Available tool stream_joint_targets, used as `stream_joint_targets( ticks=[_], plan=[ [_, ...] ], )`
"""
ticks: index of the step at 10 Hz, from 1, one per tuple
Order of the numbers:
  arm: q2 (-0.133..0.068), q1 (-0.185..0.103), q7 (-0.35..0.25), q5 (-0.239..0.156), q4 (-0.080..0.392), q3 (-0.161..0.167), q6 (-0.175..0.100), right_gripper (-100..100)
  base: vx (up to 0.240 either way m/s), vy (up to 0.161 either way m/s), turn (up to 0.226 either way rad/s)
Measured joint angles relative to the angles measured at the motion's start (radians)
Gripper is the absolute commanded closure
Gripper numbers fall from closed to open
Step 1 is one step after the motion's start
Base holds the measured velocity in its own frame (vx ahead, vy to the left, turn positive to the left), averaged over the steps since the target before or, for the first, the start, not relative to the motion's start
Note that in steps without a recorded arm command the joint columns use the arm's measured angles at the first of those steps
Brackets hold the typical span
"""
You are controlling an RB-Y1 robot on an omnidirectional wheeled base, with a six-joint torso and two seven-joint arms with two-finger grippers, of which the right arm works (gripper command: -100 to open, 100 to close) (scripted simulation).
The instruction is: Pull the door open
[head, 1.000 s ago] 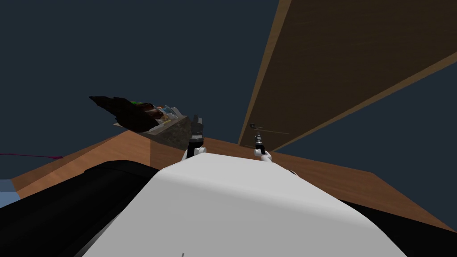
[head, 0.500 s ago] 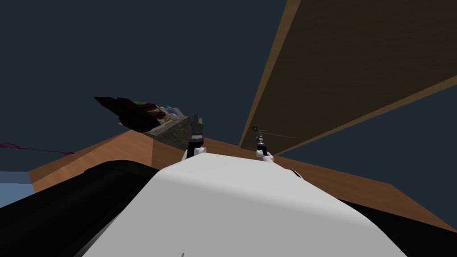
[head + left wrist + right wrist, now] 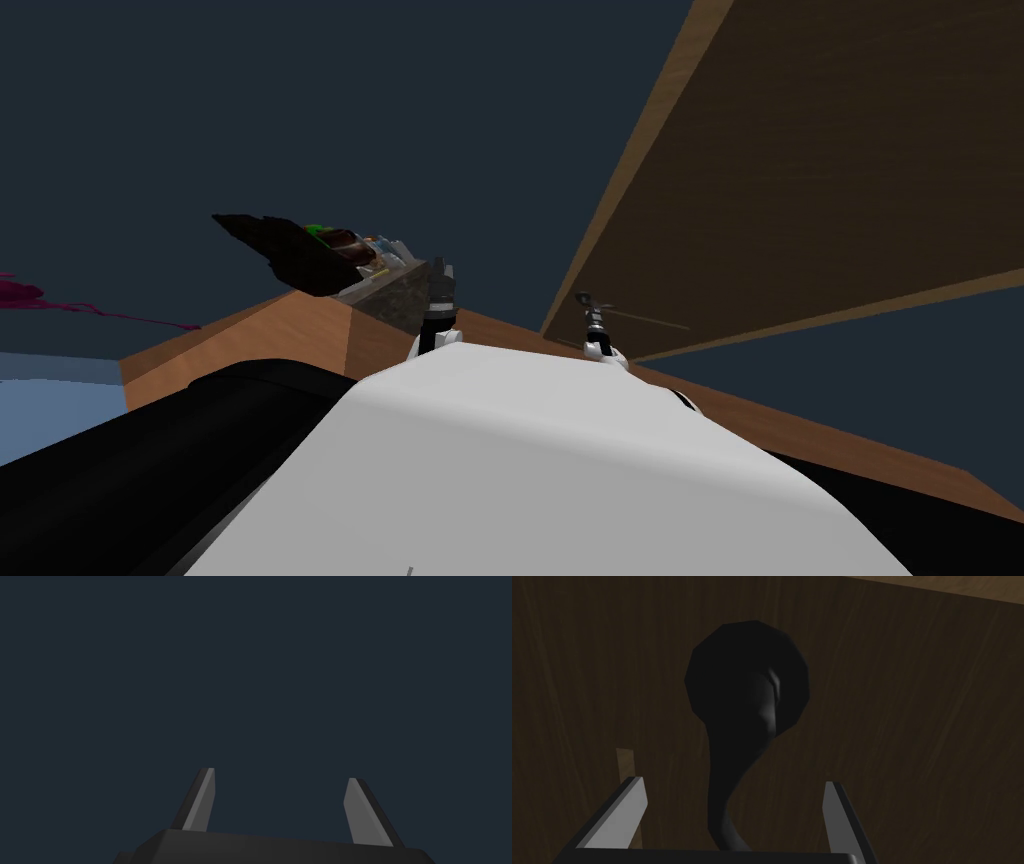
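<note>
The brown wooden door (image 3: 820, 180) rises at the right of the head view, and its dark face (image 3: 912, 701) lies close in front of my right hand. A black lever handle (image 3: 737, 726) on a round base runs down between my right gripper's fingers. My right gripper (image 3: 733, 781) is open, with its fingers standing on either side of the lever and apart from it. In the head view, this gripper (image 3: 592, 312) sits at the handle (image 3: 583, 298) near the door's lower edge. My left gripper (image 3: 440, 280) is held up at the left, and it (image 3: 279, 774) is open and holds nothing.
A low stone-grey cabinet with dark clutter on top (image 3: 340, 260) stands just left of my left gripper. Brown wooden floor (image 3: 250, 340) runs below it, against dark blue walls. A black area (image 3: 120, 480) lies at the lower left. A magenta streak (image 3: 20, 295) marks the far left.
The door's near edge and face have swung to the right in the head view. My right gripper and the handle have shifted slightly right with it. The floor's left corner has slid right.
</note>
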Motion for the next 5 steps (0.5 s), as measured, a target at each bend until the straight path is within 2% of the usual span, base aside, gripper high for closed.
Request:
stream_joint_targets(
  ticks=[1, 3, 4, 5],
  plan=[
    [-0.010, 0.042, -0.009, -0.004, -0.057, -0.005, 0.021, -100, 0.123, 0.030, 0.088],
    [-0.027, 0.023, -0.020, -0.007, -0.010, -0.008, -0.001, -100, 0.034, 0.001, -0.003],
    [-0.028, 0.023, -0.021, -0.007, -0.007, -0.008, -0.004, 100, 0.000, 0.000, 0.000],
    [-0.027, 0.023, -0.021, -0.007, -0.009, -0.008, -0.002, 100, -0.008, 0.000, -0.001]
  ],
)
